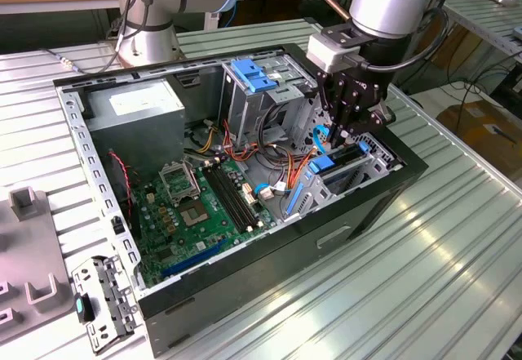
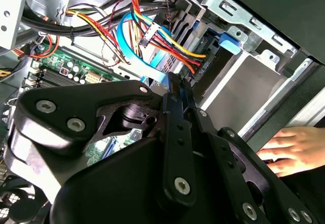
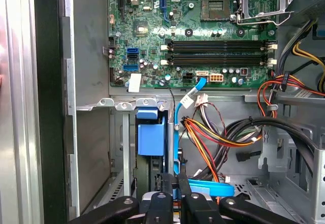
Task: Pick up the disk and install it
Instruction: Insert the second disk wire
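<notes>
Disk (image 1: 322, 166) w/ blue rails sits upright in drive bay (image 1: 359, 168), right-centre of exterior view; looks nearly seated. Gripper (image 1: 338, 138) fingers together, just above it

A robotics lab: ribbed aluminium table (image 1: 457, 237), open computer case (image 1: 269, 246) (wooden benches behind).

- The disk (image 1: 333, 166) stands on edge in the lower drive bay at the front corner of the open computer case, seen in the exterior view
- Its bright blue carrier end (image 3: 151, 137) faces up out of the bay in the first wrist view (metal body mostly hidden by bay walls)
</notes>
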Tool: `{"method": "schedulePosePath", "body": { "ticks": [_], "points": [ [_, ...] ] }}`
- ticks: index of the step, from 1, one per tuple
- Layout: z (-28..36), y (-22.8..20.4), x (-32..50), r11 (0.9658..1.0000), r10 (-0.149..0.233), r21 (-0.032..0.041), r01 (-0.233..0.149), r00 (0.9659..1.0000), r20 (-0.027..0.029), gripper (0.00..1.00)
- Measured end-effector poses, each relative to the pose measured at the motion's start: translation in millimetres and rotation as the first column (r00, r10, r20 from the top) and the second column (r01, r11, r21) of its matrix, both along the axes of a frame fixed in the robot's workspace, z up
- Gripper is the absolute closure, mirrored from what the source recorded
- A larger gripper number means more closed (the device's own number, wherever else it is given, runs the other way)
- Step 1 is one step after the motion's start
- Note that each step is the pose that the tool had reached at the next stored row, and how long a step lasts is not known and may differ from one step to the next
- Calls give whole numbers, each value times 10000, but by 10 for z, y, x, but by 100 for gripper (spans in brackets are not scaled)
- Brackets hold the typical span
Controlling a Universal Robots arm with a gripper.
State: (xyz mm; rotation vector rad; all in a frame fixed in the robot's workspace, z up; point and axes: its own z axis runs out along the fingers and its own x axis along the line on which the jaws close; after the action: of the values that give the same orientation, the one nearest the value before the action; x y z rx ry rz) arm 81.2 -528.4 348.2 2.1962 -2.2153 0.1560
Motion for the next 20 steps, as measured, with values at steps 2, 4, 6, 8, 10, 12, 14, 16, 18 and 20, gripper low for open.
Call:
{"method": "schedulePosePath", "body": {
  "ticks": [2,4,6,8,10,12,14,16,18,20],
  "points": [
    [1,-8,0,10000,-1,9,1,10000,0,84],
    [2,-27,0,10000,0,14,0,10000,0,84],
    [1,-76,0,10000,0,38,0,10000,0,84],
    [9,-88,0,9999,-1,106,1,10000,0,84],
    [25,-93,0,9999,0,127,0,10000,0,84],
    [25,-105,0,9999,-1,128,1,10000,0,84],
    [26,-143,0,9999,0,128,0,10000,0,84],
    [26,-182,-1,9999,-1,131,1,10000,0,84],
    [26,-185,2,9999,-1,132,1,10000,0,84],
    [26,-184,9,9999,1,133,-1,10000,0,84]
  ]
}}
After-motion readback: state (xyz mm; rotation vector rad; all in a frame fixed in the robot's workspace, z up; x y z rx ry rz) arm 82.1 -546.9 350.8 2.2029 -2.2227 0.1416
